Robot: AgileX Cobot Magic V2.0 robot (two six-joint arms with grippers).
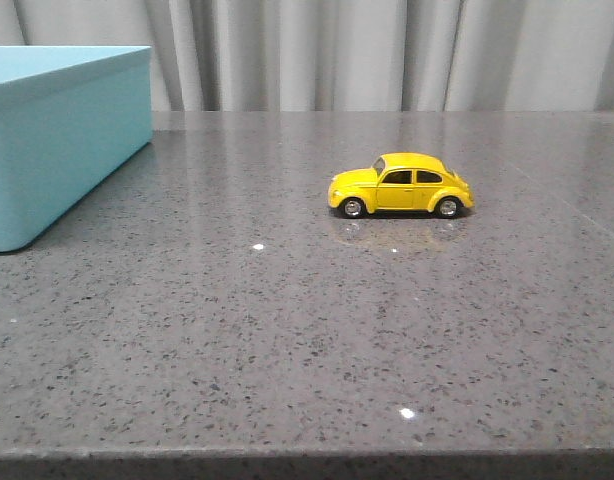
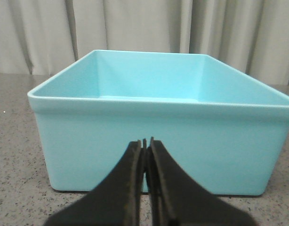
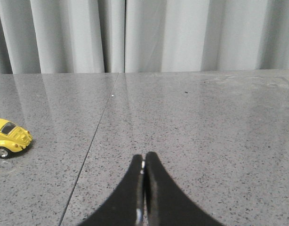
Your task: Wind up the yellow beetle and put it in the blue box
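Out on the grey speckled worktop (image 1: 287,330), the yellow beetle (image 1: 400,186) sits on all four wheels, side-on in the front view with its nose pointing toward the robot's left, well apart from the blue box (image 1: 57,140) at the far left edge. Neither arm shows up in the front view at all. From the right wrist camera, the right gripper (image 3: 143,162) has its jaws pressed together with nothing between them, and only the beetle's rear end (image 3: 10,137) peeks in at the picture's edge, off to the side and clear of the jaws, no contact. Left wrist camera: the left gripper (image 2: 145,143) also has its jaws closed on nothing, pointing straight at the near wall of the blue box (image 2: 158,146), which is open-topped with plain smooth sides. Can't spot any brand, label or writing on the car or the box. Pale curtains (image 1: 387,50) hang behind the worktop.
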